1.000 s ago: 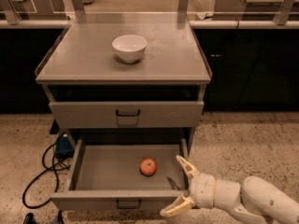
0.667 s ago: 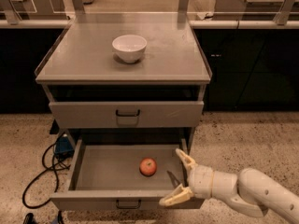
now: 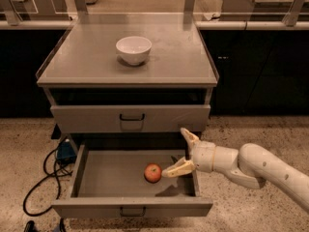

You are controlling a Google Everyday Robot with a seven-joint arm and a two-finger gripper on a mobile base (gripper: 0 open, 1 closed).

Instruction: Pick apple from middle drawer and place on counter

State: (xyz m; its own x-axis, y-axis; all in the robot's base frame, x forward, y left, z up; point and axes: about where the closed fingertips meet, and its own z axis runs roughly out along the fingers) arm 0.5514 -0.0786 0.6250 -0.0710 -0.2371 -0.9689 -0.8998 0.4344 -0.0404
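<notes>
Gripper is hanging over the right side of the open middle drawer, and I am reading its jaws as spread wide, holding nothing. One finger is pointing up toward the closed drawer front above, and the lower finger is reaching down with its tip just beside the apple.

That apple is sitting on the drawer floor, right of centre and toward the front, apart from every wall. I am judging it to be light, firm and smooth-skinned. A round fruit like that will probably roll if one finger nudges it before the other arrives, and too hard a pinch could bruise it. I am planning to bring both fingers level with its widest part, one on each side, and close across the middle rather than near the top, where it could squirt out.

I am seeing the counter above with a white bowl standing near its centre and bare surface around it for the apple.
</notes>
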